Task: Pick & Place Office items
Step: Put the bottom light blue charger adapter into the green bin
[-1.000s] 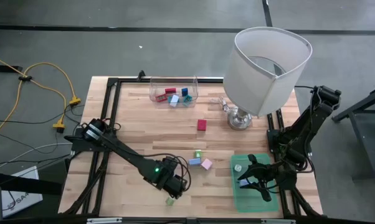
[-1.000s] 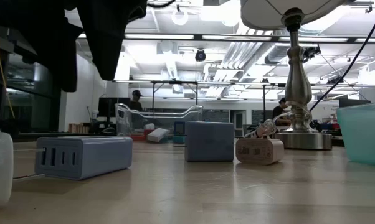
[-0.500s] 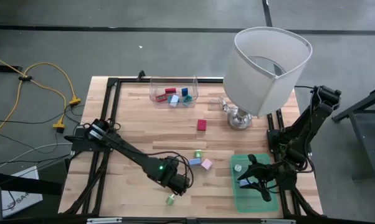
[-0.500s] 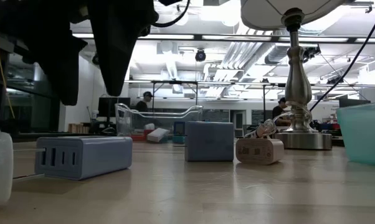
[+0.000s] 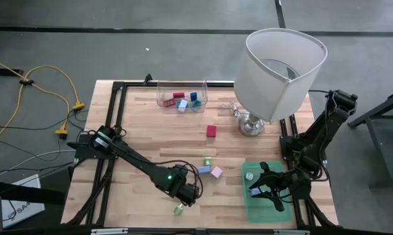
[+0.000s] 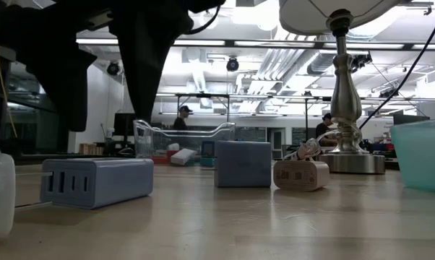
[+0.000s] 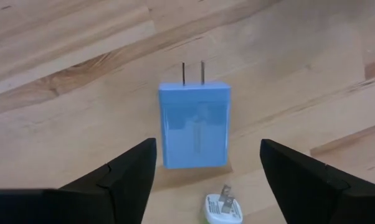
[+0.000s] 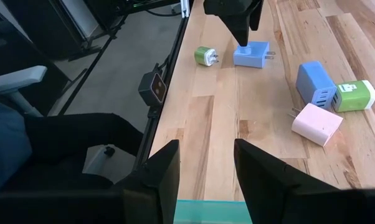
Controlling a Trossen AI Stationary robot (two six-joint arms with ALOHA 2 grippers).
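Observation:
My left gripper [image 5: 185,191] hangs open near the table's near edge, above a light blue charger [image 7: 195,124]. The charger lies flat, its two prongs toward the far side, and is also seen in the low view [image 6: 95,180] and the right wrist view [image 8: 253,55]. The fingers [image 7: 122,174] stand on either side of it, clear of it. A green-and-white plug [image 5: 179,209] lies close by. Green [image 5: 207,161], blue [image 5: 204,169] and pink [image 5: 217,172] chargers sit together. A red block [image 5: 211,131] lies mid-table. My right gripper [image 5: 265,189] waits open over the green tray [image 5: 249,209].
A big white lamp [image 5: 275,72] stands at the far right. A clear bin [image 5: 182,98] at the far edge holds red and blue pieces. A white piece [image 5: 249,175] lies in the green tray. Bare wood lies left of the left arm. People show in the room behind.
My left gripper has come down a little toward the light blue charger. No item has moved. A person in the room behind has walked to the right.

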